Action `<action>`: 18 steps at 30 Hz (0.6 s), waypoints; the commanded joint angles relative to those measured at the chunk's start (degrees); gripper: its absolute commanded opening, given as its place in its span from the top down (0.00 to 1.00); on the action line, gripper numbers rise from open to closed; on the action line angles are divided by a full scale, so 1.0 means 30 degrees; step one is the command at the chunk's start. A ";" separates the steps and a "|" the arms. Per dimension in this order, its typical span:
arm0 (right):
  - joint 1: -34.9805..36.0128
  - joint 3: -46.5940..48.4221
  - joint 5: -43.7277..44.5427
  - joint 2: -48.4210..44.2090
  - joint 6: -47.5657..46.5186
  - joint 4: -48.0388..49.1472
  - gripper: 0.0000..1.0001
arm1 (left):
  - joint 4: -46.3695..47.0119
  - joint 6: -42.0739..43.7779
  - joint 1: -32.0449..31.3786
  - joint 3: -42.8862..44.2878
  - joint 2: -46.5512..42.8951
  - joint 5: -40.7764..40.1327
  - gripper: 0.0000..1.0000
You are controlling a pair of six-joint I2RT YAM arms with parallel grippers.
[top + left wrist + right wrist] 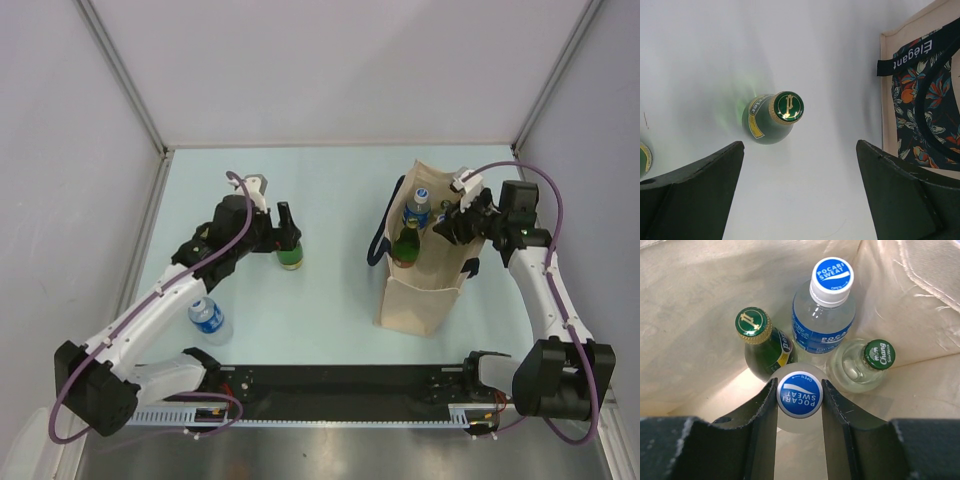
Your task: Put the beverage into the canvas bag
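Observation:
The beige canvas bag [425, 285] with navy handles stands upright at the right. My right gripper [452, 222] is inside its mouth. In the right wrist view my right gripper [799, 395] is shut on the blue cap of a Pocari Sweat bottle [799, 396] held inside the canvas bag [700, 285]. A green bottle [754, 327], a second Pocari Sweat bottle [831, 280] and a Chang soda bottle [879, 355] stand in the bag. My left gripper [284, 224] is open and empty. It hovers by an upright green bottle [290, 252], which lies ahead of the left gripper [800, 195] in its wrist view [788, 106].
A clear bottle with a blue label [208, 318] stands on the table near the left arm. Grey walls close in the table at the left, back and right. The bag's floral outer side and navy strap [920, 85] show at the right of the left wrist view.

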 commanded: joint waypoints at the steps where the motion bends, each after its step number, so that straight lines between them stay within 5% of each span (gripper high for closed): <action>1: -0.0166 -0.0126 -0.0426 -0.0711 -0.1504 0.0834 0.65 | 0.0637 -0.0026 0.0206 0.1255 0.0617 0.0099 0.00; 13: -0.0166 0.0225 -0.0310 -0.0156 -0.4053 -0.2594 0.61 | 0.0403 0.0413 0.0411 0.2251 0.1820 -0.0252 0.00; 18: -0.0312 0.1014 -0.0337 -0.0331 -0.3645 -0.3269 0.44 | -0.0095 0.0677 0.0470 0.2837 0.2581 -0.0750 0.01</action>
